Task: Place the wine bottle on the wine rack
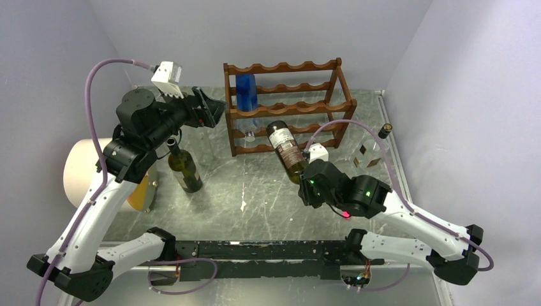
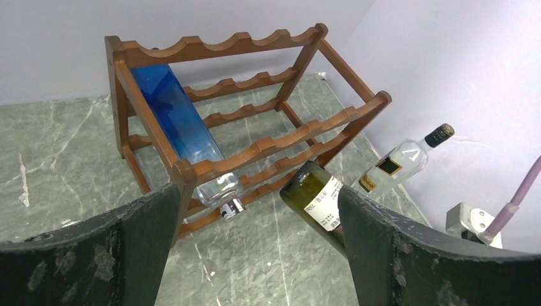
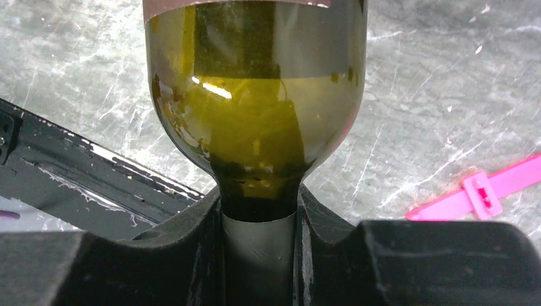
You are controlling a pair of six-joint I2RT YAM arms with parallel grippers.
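Right, near first: my R gripper (image 1: 308,180) is clamped on the neck of the wine bottle (image 1: 285,148), olive-green w/ a label. It's tilted, base aimed at 11 o'clock, just in front of the wine rack's (image 1: 290,108) lower rails; touching or not, can't tell. At its 9 o'clock a 2nd green bottle (image 1: 185,169) stands upright. Beyond that, my L gripper (image 1: 210,109) hovers, fingers wide apart. A blue bottle (image 1: 246,91) lies in the rack's 9 o'clock end.
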